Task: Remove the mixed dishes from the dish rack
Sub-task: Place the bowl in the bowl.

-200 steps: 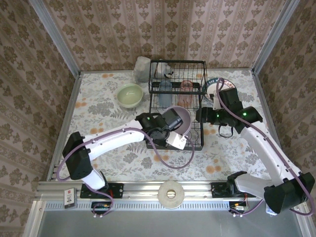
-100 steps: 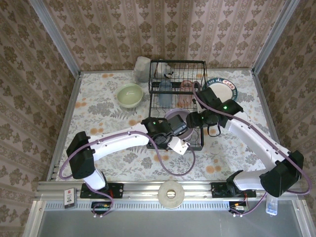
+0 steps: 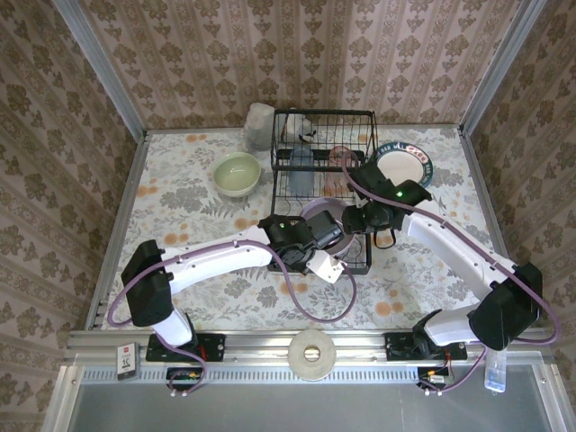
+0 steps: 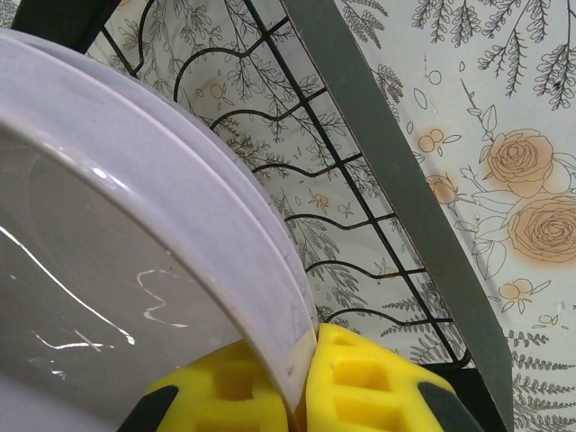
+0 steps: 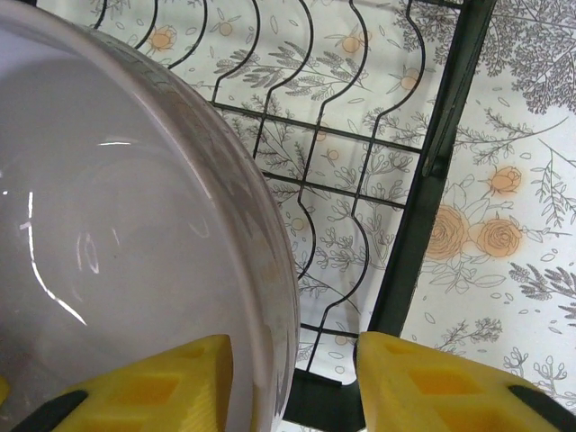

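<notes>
Over the dish rack (image 3: 297, 180), left pincer (image 4: 301, 360) clamps the lavender bowl (image 4: 108, 270); right pincer (image 5: 292, 360) straddles its rim, apart.

Papered booth around a flowered table.
Walls (image 3: 297, 54) on three sides carry brown-and-cream damask stripes, and grey metal posts (image 3: 97, 63) slant up at the back corners. The table (image 3: 180, 198) wears a pale cloth printed with grey leaves and orange roses, evenly lit. Along its near edge runs an aluminium rail (image 3: 252, 346), with a white ring (image 3: 297, 353) resting on it.
</notes>
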